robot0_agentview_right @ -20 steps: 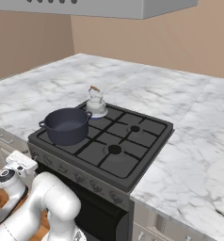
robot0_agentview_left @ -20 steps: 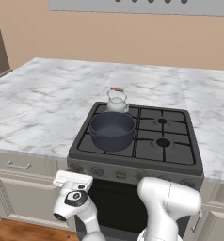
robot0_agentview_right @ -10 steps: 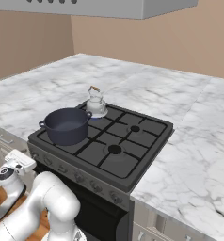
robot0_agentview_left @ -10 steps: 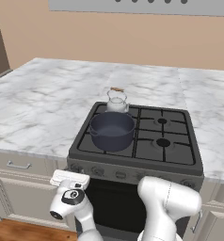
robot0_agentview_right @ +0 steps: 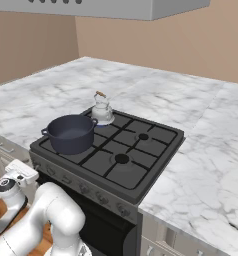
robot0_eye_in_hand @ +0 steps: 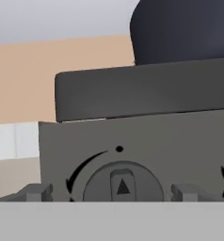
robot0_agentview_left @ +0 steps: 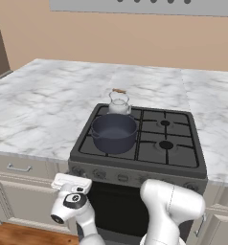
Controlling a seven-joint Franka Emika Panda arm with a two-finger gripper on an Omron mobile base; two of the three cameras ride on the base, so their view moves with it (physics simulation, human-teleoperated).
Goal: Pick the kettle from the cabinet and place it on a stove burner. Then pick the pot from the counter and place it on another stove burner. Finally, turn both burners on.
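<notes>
The pot (robot0_agentview_left: 114, 133) sits on the range's (robot0_agentview_left: 183, 162) front-left burner, the kettle (robot0_agentview_left: 119, 103) just behind it on the rear-left burner. The gripper (robot0_eye_in_hand: 111, 192) hangs low before the range's left front corner, fingers (robot0_eye_in_hand: 36, 192) spread wide either side of the leftmost knob (robot0_eye_in_hand: 122, 183), holding nothing. Marble counter (robot0_agentview_left: 44, 105) flanks the range.

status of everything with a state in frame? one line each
kettle: upright on the rear left burner, lid on
pot: upright on the front left burner, no lid
gripper: open, lined up on the leftmost knob
fingers: one each side of that knob, not seen touching
leftmost knob: pointer straight up toward the dot
burners: right pair bare, blue flame seen under the kettle
</notes>
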